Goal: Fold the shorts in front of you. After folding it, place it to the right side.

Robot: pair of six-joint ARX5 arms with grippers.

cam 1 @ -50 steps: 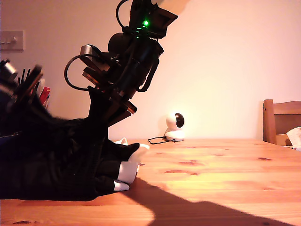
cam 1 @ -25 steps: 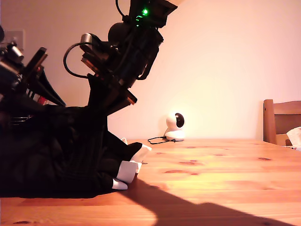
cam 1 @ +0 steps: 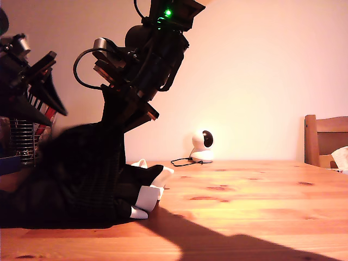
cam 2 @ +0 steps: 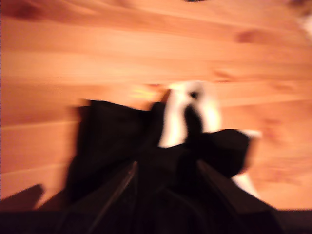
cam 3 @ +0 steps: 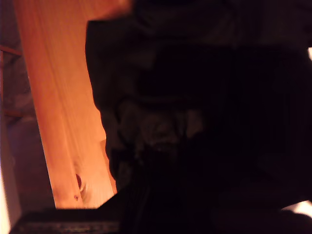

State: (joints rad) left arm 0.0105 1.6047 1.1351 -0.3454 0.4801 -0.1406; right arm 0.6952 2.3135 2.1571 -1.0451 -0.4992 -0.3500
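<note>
The black shorts (cam 1: 81, 179) lie bunched at the exterior view's left, with white hem bands (cam 1: 147, 198) on the wooden table (cam 1: 244, 196). My second gripper (cam 1: 128, 117), on the tall arm with the green light, holds a taut peak of the fabric above the table. My first gripper (cam 1: 54, 109), at the exterior view's far left, is raised with another part of the shorts. The blurred first wrist view shows two fingers (cam 2: 129, 187) with black cloth (cam 2: 112, 141) between them and a white band (cam 2: 178, 114) beyond. Dark cloth (cam 3: 195, 97) fills the second wrist view and hides the fingers.
A small white camera (cam 1: 204, 145) with a cable stands at the back of the table. A wooden chair (cam 1: 325, 138) is at the exterior view's right. Behind the first arm are a holder with pens (cam 1: 24, 144) and a wall switch. A table edge (cam 3: 36, 122) shows in the second wrist view.
My first gripper has risen at the exterior view's far left, drawing its part of the shorts up. My second gripper rose a little, then held still.
</note>
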